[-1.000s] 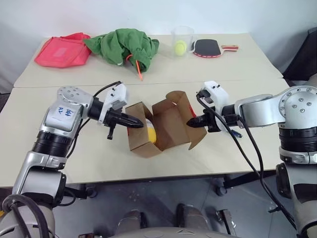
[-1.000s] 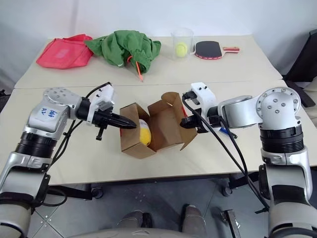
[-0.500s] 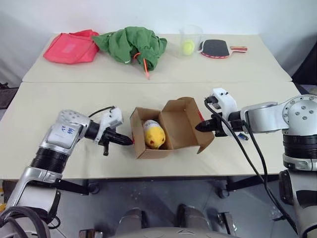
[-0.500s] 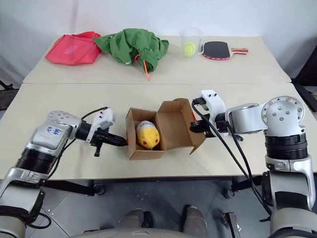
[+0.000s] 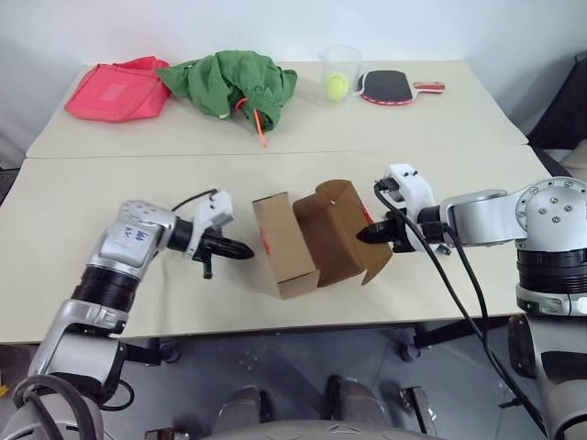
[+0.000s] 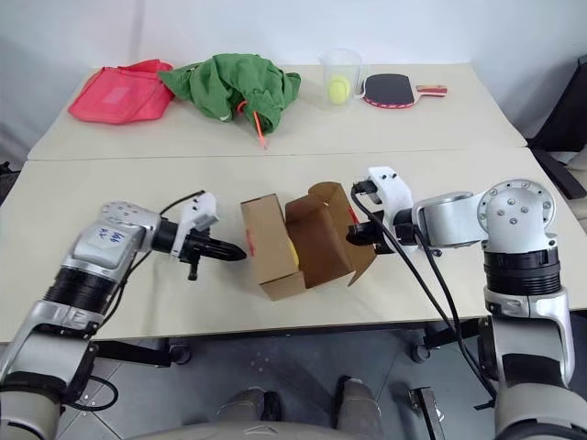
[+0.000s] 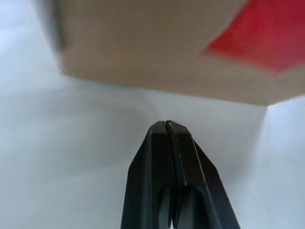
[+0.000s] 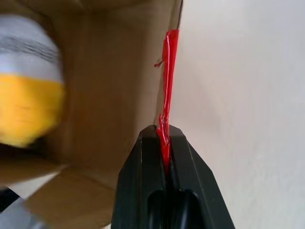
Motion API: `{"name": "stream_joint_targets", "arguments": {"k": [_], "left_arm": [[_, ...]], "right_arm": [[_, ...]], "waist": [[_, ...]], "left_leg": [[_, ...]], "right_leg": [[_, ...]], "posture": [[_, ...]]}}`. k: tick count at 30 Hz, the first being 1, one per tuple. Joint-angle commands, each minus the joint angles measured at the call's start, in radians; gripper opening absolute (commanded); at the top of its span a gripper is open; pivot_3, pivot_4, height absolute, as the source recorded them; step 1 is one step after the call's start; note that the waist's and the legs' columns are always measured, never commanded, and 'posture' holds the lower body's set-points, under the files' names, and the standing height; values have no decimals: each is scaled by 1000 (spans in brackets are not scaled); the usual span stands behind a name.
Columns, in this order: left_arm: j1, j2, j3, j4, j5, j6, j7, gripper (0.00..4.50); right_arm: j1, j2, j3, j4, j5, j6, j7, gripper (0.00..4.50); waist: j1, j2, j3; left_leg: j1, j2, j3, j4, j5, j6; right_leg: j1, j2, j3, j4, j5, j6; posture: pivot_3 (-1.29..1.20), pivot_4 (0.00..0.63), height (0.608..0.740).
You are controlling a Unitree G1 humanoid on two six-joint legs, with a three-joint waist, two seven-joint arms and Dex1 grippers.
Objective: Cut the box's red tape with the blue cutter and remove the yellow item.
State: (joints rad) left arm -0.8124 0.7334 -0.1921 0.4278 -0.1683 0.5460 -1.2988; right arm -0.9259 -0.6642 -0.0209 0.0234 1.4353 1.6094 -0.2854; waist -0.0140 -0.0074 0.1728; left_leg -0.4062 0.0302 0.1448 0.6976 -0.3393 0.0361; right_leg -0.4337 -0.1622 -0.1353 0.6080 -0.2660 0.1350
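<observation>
Right wrist view: the right gripper [image 8: 164,131] is pinching the box [image 5: 307,240] flap's red tape [image 8: 167,90], yellow item [image 8: 26,107] inside, mid-worktop. Left gripper [image 5: 246,249], closed empty at nine o'clock, should stay shut and push the box's left flap open next.

Lab/test room: 2 plain tables [image 5: 394,119], bare wall [image 5: 275,27].
</observation>
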Motion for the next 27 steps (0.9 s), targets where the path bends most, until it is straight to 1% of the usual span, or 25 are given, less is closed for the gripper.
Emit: {"name": "stream_joint_targets", "arguments": {"k": [1, 4, 8, 10, 11, 14, 17, 20, 27], "left_arm": [[-66, 46, 98, 0, -88, 52, -73, 0], [-132, 53, 153, -19, -151, 88, -101, 0], [-219, -10, 202, -70, -227, 132, -73, 0], [-233, -35, 204, -107, -246, 152, -60, 0], [-229, -65, 186, -158, -263, 170, -53, 0], [-198, -116, 137, -262, -296, 220, -54, 0], [-139, -120, 63, -305, -270, 218, -65, 0], [-101, -112, -4, -315, -221, 178, -58, 0], [-79, -66, -55, -287, -141, 103, -48, 0]], "right_arm": [[-28, -8, -17, -36, 20, 5, 13, 31], [-36, -20, -10, -41, 18, 5, 19, 31], [-41, -24, -8, -42, 19, 5, 23, 31], [-45, -22, -8, -41, 22, 5, 21, 31], [-50, -20, -8, -40, 24, 5, 18, 31], [-58, -17, -6, -40, 25, 5, 16, 31], [-62, -17, -5, -36, 22, 5, 16, 31], [-65, -17, -3, -33, 19, 5, 15, 31], [-65, -26, -2, -32, 23, 5, 13, 31]], "waist": [[-4, 0, 0], [6, 0, 0], [12, 0, 0], [9, 0, 0], [8, 0, 0], [8, 0, 0], [4, 0, 0], [-2, 0, 0], [-4, 0, 0]], "left_leg": [[0, 0, 0, 0, 0, 0], [0, 0, -1, 0, 0, 0], [0, -1, -1, 1, 0, 0], [0, -1, -1, 1, 0, 0], [0, -1, 0, 1, 0, 0], [0, -1, 0, 0, 0, 0], [0, -1, 0, 0, 0, 0], [2, -1, 0, 0, 0, -1], [1, -1, 0, 0, 0, -1]], "right_leg": [[0, 0, 0, 0, 0, 0], [0, -1, 0, 0, 0, 0], [1, -1, 0, 0, 0, 0], [1, -1, 0, 0, 0, 0], [1, 0, 0, 0, 0, 0], [0, 0, 0, 1, 0, 0], [0, 0, 0, 1, 0, 0], [0, 0, 1, 2, 0, 0], [0, 0, 1, 2, 0, 0]], "posture": [[0, 150, 740], [0, 150, 740], [0, 150, 740], [0, 150, 740], [0, 150, 740], [0, 150, 740], [0, 150, 740], [0, 150, 740], [0, 150, 740]]}}
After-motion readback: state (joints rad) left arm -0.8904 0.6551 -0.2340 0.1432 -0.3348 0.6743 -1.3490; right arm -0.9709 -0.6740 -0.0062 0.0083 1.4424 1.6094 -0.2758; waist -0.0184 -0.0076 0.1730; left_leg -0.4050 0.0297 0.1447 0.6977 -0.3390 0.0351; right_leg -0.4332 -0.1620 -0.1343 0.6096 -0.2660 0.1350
